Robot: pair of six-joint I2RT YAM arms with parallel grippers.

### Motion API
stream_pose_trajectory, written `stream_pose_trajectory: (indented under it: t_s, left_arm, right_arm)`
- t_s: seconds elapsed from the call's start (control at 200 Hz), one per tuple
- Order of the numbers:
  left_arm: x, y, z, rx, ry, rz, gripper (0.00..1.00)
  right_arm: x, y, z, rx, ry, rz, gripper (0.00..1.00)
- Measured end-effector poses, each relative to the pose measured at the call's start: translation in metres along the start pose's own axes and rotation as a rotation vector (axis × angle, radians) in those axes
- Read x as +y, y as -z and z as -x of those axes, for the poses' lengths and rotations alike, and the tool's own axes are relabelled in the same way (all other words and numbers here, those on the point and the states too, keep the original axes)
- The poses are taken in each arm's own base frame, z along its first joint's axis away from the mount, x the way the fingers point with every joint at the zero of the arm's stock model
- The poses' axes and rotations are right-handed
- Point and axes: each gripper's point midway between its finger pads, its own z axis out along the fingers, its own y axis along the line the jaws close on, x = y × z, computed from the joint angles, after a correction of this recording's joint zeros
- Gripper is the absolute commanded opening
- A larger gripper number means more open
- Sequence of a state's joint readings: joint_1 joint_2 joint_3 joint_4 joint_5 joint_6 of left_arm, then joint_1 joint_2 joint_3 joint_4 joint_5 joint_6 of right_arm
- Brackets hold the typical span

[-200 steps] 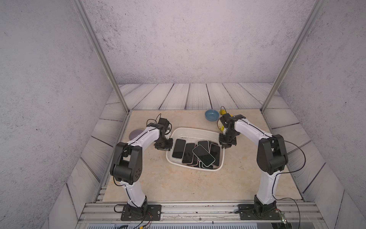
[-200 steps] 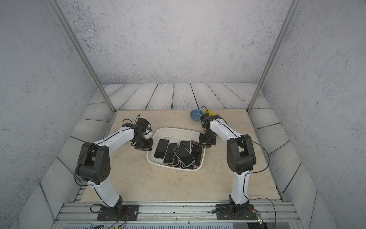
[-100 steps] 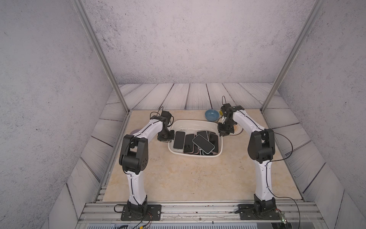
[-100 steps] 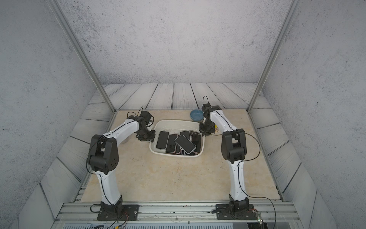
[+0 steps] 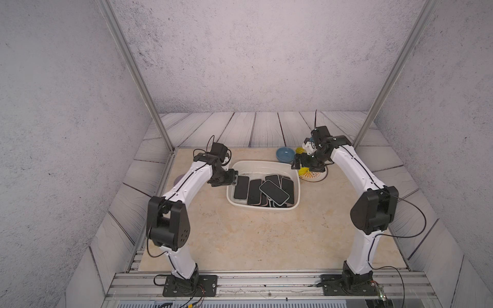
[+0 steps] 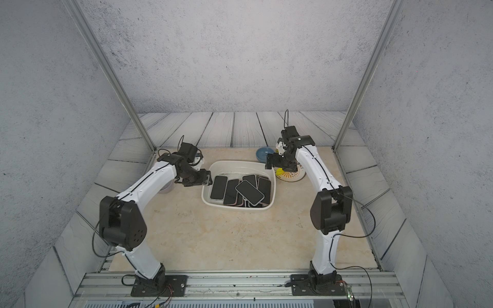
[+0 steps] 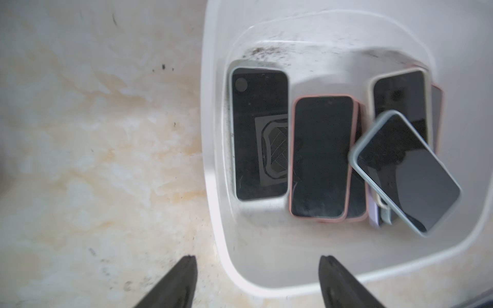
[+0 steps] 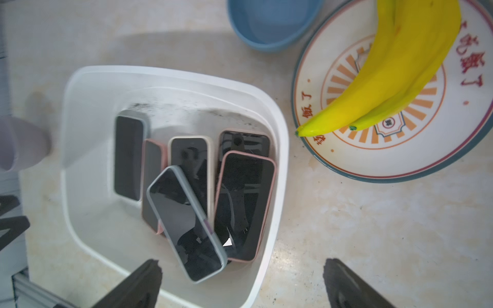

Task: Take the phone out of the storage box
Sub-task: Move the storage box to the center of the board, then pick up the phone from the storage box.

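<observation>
The shallow white plastic storage box (image 5: 262, 166) sat on the beige tabletop (image 5: 253, 234) w/ several dark-screened phones (image 5: 241, 187) in it, most side by side w/ long axes running near-to-far; the grey-blue-cased phone (image 5: 274, 192) lay atop the pile, slewed diagonally, long axis far-left to near-right. By the box's far-right corner stood a small round blue bowl (image 5: 285, 154) and a round white printed plate (image 8: 440, 138) w/ yellow bananas (image 8: 400, 66). Jaws were spread wide, nothing held, on the left gripper (image 7: 257, 257) over the left rim and the right gripper (image 8: 241, 262) over the far-right corner.
</observation>
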State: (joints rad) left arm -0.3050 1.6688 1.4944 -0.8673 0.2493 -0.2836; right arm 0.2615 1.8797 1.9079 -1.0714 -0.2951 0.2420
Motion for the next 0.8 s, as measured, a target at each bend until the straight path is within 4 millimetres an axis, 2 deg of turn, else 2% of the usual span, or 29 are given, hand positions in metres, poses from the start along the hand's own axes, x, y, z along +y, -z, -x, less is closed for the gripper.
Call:
stream_pose_trajectory:
  t_s: [0.08, 0.165, 0.325, 0.44, 0.505, 0.801]
  left_arm:
    - [-0.011, 0.032, -0.011, -0.074, 0.025, -0.063, 0.96]
    - [-0.018, 0.053, -0.037, -0.109, 0.066, -0.127, 1.0]
    - [-0.019, 0.057, -0.094, -0.095, 0.19, -0.222, 0.99]
    - [-0.018, 0.053, -0.124, -0.071, 0.271, -0.266, 0.98]
    - [-0.018, 0.055, -0.13, -0.07, 0.291, -0.279, 0.98]
    - [-0.022, 0.073, -0.13, -0.115, 0.282, -0.301, 0.99]
  right_arm:
    - [0.022, 0.014, -0.01, -0.023, 0.079, 0.06, 1.0]
    - [0.042, 0.009, -0.029, 0.012, 0.184, 0.086, 1.0]
    - [0.069, -0.026, -0.063, 0.129, 0.36, 0.085, 1.0]
    - [0.073, -0.048, -0.078, 0.199, 0.442, 0.051, 1.0]
    - [0.073, -0.059, -0.085, 0.233, 0.479, 0.027, 1.0]
    - [0.064, -0.094, -0.106, 0.344, 0.581, -0.086, 1.0]
